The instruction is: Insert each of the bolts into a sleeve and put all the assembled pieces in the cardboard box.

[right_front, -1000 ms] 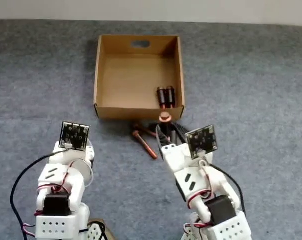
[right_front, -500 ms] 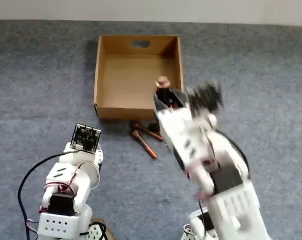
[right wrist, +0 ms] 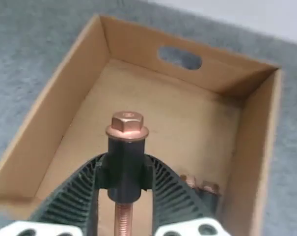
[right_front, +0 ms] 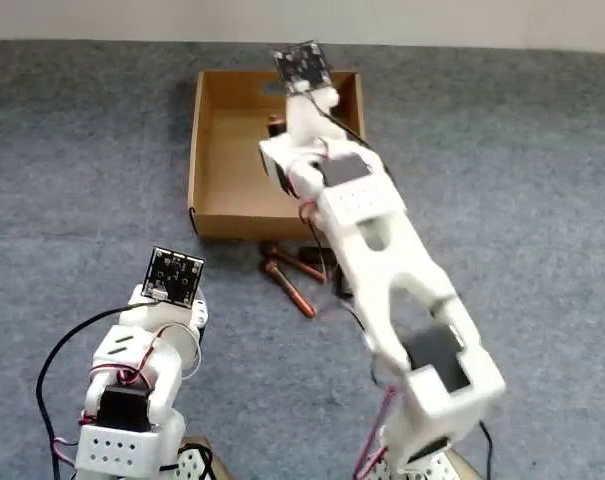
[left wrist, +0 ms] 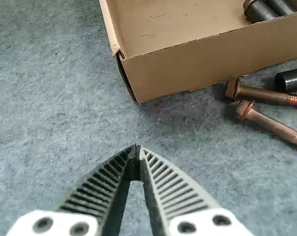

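My right gripper [right wrist: 124, 167] is shut on a black sleeve with a copper bolt [right wrist: 127, 129] through it, held upright above the inside of the cardboard box [right wrist: 138, 44]. In the high view that arm stretches over the box [right_front: 194, 150], with the held piece [right_front: 275, 124] near the back. Two assembled pieces [right wrist: 200, 189] lie in a box corner, the assembled pieces [left wrist: 266, 7] again seen past the wall. Two loose bolts [left wrist: 266, 105] and two black sleeves [left wrist: 291, 78] lie on the carpet in front of the box [left wrist: 212, 64]. My left gripper [left wrist: 137, 150] is shut and empty, low over the carpet short of the box's corner.
Grey carpet covers the whole table. The left arm [right_front: 142, 350] sits at the front left, well back from the box. The loose bolts [right_front: 287, 278] lie between the box front and the right arm's base [right_front: 437, 400].
The right arm has carried the assembled piece from in front of the box and swung it forward over the box. The left arm shifted slightly right.
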Available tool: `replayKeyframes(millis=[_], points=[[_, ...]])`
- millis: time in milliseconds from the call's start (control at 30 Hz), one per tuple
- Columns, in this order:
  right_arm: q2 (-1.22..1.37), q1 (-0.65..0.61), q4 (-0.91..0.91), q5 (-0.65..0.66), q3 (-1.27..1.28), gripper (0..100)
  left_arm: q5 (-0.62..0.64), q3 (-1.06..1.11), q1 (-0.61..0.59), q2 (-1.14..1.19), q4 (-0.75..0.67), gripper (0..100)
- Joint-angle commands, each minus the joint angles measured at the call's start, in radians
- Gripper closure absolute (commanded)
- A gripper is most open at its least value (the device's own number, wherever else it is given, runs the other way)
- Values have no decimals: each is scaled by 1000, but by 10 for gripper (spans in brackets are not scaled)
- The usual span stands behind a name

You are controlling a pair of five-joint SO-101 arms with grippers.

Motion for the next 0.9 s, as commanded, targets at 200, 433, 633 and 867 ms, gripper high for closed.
replayKeyframes(millis=[200, 433, 633, 867], points=[[383, 48, 344, -118, -529, 992, 3, 18, 19, 1, 12, 989], [619, 58, 582, -118, -865, 992, 3, 18, 19, 1, 12, 989], [788, 58, 723, -124, -1066, 992, 3, 18, 19, 1, 12, 989], [932, 77, 780, -126, -1221, 992, 3, 18, 19, 1, 12, 988]])
